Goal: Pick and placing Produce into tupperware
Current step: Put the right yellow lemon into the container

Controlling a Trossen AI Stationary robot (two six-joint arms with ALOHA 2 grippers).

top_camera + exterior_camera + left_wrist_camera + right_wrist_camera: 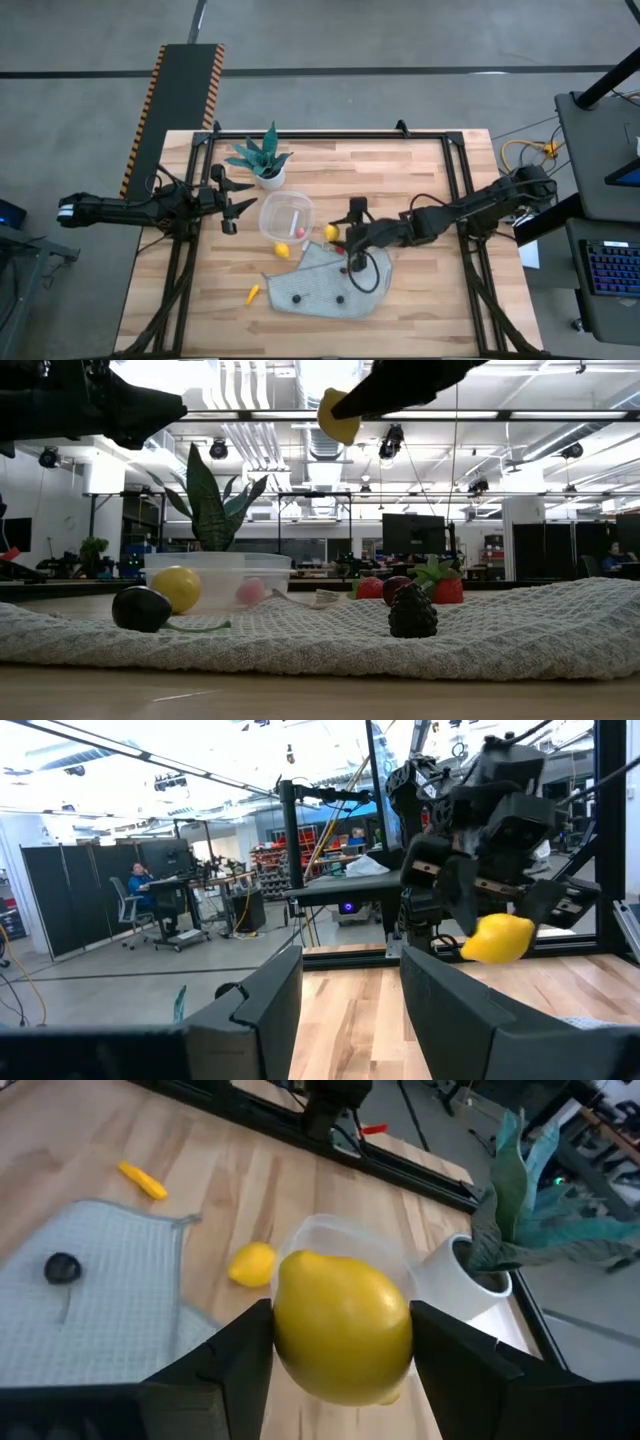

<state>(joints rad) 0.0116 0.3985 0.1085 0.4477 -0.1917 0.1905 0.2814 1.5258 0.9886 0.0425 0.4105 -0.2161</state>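
My right gripper (341, 236) is shut on a yellow lemon (331, 232), raised above the table just right of the round clear tupperware (287, 217). A pink piece (250, 592) shows inside the tupperware. A second lemon (282, 250) rests on the wood by its near side. Dark berries (296, 298) and red pieces (447, 590) lie on a grey cloth (325, 288). A small yellow-orange piece (253, 293) lies on the wood left of the cloth. My left gripper (232, 205) is open, left of the tupperware, touching nothing. My right gripper pinches the lemon across its middle (340, 1330), one finger (235, 1358) on each side. The fingers slant down from the table's right. The lemon (338, 415) is lifted clear of the table and of the cloth.
A green spiky plant in a white pot (265, 165) stands just beyond the tupperware. The grey cloth lies rumpled at the table's near middle. A black frame (190, 250) runs along the table's left and right sides. Bare wood (420, 180) lies at the far right.
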